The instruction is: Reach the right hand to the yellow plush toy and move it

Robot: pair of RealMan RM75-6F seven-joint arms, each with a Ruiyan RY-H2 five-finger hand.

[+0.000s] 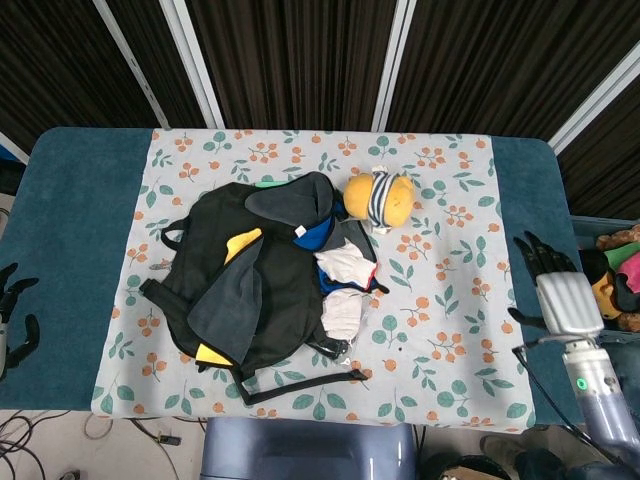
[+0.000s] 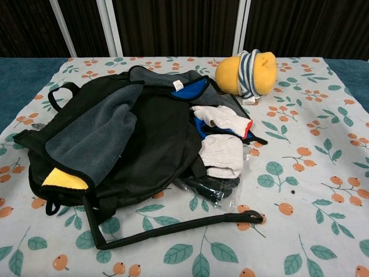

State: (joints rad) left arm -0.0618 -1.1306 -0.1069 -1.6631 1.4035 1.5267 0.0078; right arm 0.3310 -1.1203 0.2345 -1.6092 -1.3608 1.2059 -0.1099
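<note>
The yellow plush toy (image 1: 378,198) with a blue-and-white striped scarf lies at the back of the floral cloth, also plain in the chest view (image 2: 247,73). My right hand (image 1: 551,285) hovers open over the blue table edge at the right, fingers spread, well to the right of the toy and nearer the front. My left hand (image 1: 12,315) hangs open at the far left edge, its fingers over the table. Neither hand shows in the chest view.
A black backpack (image 1: 250,280) lies open beside the toy, with white cloths (image 1: 345,290) and a plastic-wrapped item spilling out; its strap (image 2: 173,228) trails toward the front. Soft toys (image 1: 618,275) sit off the table at the right. The floral cloth (image 1: 450,300) right of the backpack is bare.
</note>
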